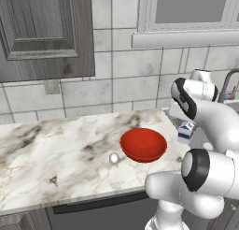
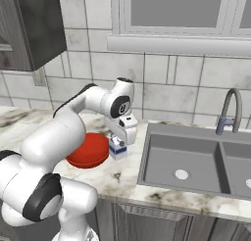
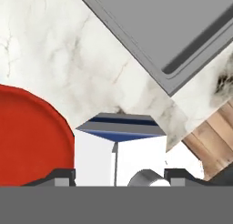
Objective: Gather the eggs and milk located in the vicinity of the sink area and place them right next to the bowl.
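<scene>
A: Where's the milk [image 2: 117,148]?
B: On the counter [image 1: 56,154], at the bowl's [image 1: 143,144] three o'clock — just beside it; the gripper [image 3: 119,175] is clamped on the carton.

- The milk [image 1: 186,132] stands half hidden behind the arm in the left base view, only its blue-and-white near corner showing.
- The bowl [image 2: 89,149] loses its left part behind the arm in the right base view.
- The sink [image 2: 196,161] is cut off at the right edge.
- The fingers [image 3: 63,176] show as dark tips only; contact with the carton cannot be told.
</scene>
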